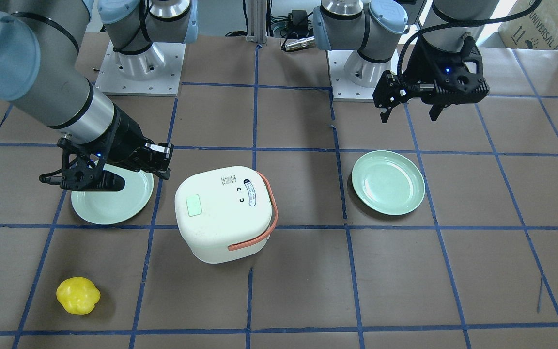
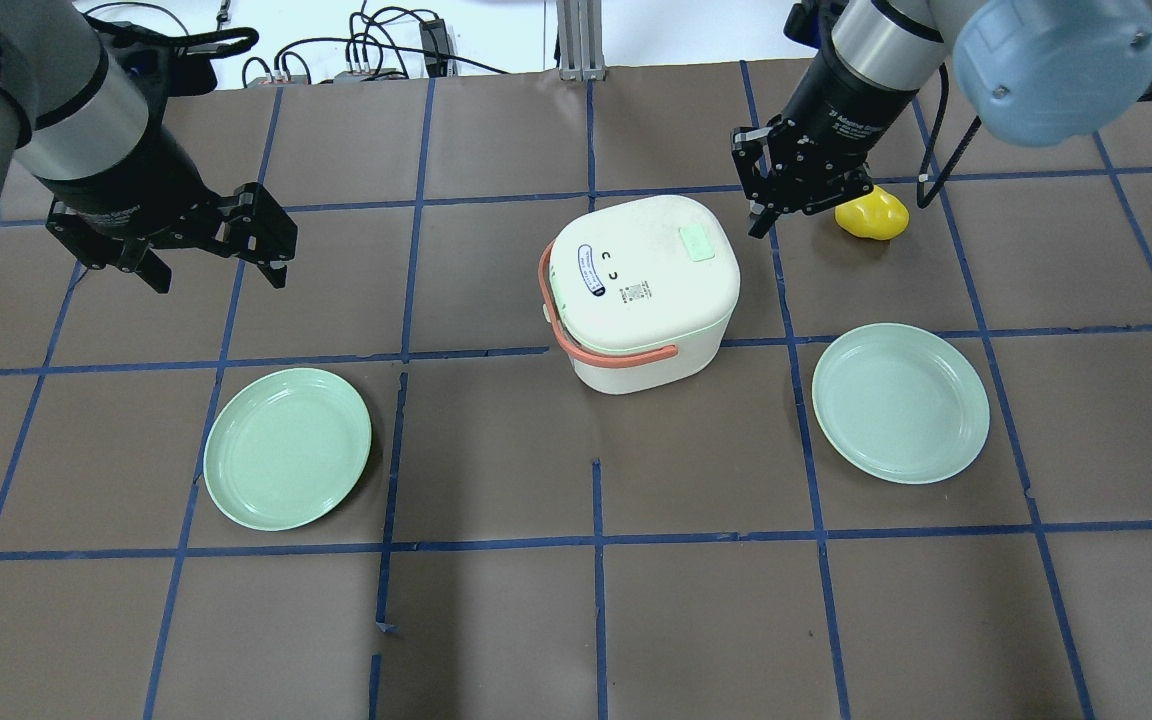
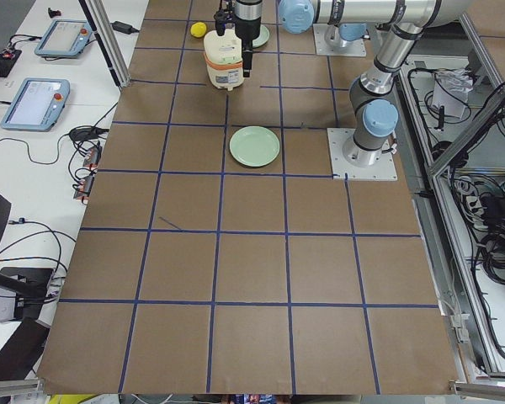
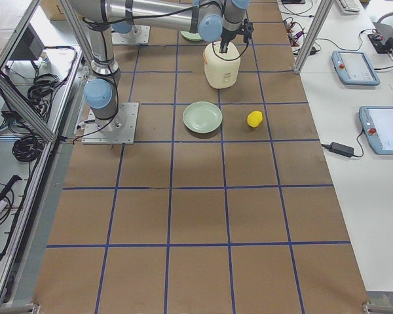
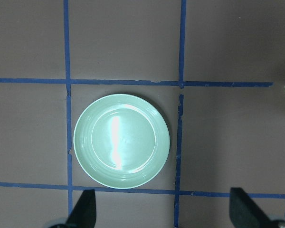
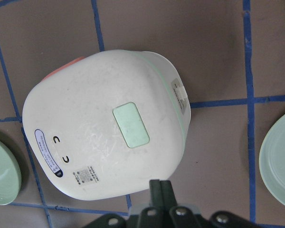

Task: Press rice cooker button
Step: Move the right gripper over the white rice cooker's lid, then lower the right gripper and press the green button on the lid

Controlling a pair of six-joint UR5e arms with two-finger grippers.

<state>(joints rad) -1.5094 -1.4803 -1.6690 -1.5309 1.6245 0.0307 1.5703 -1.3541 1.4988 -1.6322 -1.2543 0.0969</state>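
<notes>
The white rice cooker [image 2: 641, 290] with an orange handle stands mid-table. Its pale green button [image 2: 697, 242] is on the lid; it also shows in the front view [image 1: 194, 205] and the right wrist view [image 6: 130, 124]. My right gripper [image 2: 758, 222] is shut and empty. It hovers just beside the cooker's button-side edge, apart from the button; its closed fingertips [image 6: 160, 189] show in the right wrist view. My left gripper [image 2: 218, 275] is open and empty, far to the cooker's left, above a green plate [image 5: 121, 141].
Two pale green plates lie on the table, one on my left [image 2: 288, 447] and one on my right [image 2: 900, 402]. A yellow lemon-like object [image 2: 871, 215] lies ahead and to the right of my right gripper. Blue tape lines grid the brown table.
</notes>
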